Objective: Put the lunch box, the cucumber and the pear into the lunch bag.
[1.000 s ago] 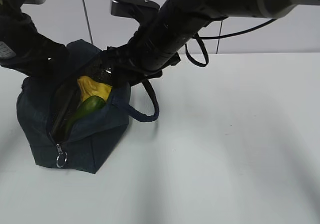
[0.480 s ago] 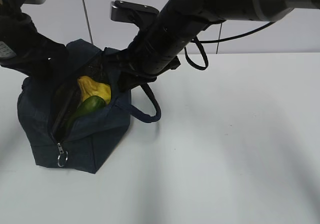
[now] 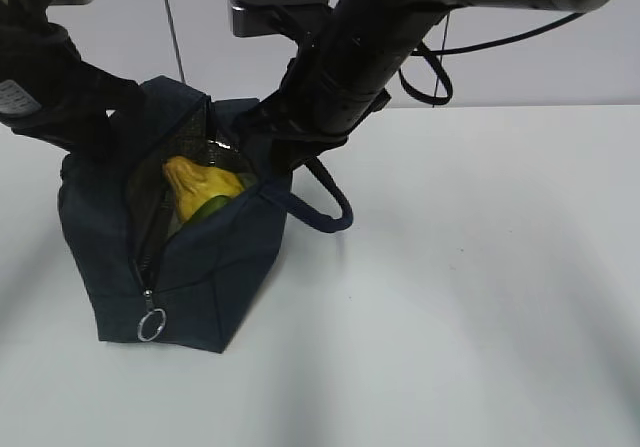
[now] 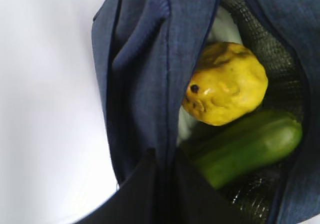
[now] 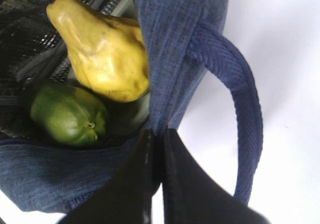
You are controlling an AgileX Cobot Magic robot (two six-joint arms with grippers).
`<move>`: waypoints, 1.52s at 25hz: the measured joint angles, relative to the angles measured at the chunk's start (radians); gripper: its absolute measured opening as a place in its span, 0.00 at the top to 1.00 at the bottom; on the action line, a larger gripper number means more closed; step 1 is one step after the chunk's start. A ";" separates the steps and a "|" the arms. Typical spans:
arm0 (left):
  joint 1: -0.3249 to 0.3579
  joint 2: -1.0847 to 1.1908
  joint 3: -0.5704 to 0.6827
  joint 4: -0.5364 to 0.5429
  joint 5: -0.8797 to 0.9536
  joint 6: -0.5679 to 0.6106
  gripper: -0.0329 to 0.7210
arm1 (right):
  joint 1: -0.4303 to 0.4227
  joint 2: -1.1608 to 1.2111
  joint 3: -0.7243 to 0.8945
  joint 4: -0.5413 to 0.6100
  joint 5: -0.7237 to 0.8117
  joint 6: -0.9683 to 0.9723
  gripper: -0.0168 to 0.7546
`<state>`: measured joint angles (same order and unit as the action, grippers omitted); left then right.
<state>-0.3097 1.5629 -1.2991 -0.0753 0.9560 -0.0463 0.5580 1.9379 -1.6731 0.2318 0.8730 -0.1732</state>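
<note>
The dark navy lunch bag (image 3: 190, 267) stands open on the white table, left of centre. Inside it the yellow pear (image 3: 200, 180) lies beside the green cucumber (image 3: 214, 207). In the left wrist view my left gripper (image 4: 165, 156) is shut on the bag's left rim (image 4: 142, 68), beside the pear (image 4: 227, 83) and the cucumber (image 4: 250, 146). My right gripper (image 5: 157, 134) is shut on the bag's right rim (image 5: 170, 43), next to a loop handle (image 5: 242, 98), with the pear (image 5: 105, 53) and cucumber (image 5: 70, 116) to its left. The lunch box is hidden.
The silver ring zip pull (image 3: 151, 324) hangs at the bag's near end. One loop handle (image 3: 335, 207) droops over the bag's right side. The white tabletop (image 3: 470, 287) stretches to the right and front. A pale wall stands behind.
The right gripper has shut on the bag's right rim. The bag, held on both sides, has shifted to the right and stands taller; its mouth is narrower.
</note>
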 joint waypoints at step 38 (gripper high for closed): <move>-0.163 0.089 0.001 -0.268 -0.227 0.106 0.89 | -0.071 -0.082 0.000 -0.330 0.224 0.096 0.95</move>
<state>-0.4731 1.6516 -1.2982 -0.3434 0.7288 0.0594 0.4867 1.8556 -1.6731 -0.0983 1.0973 -0.0771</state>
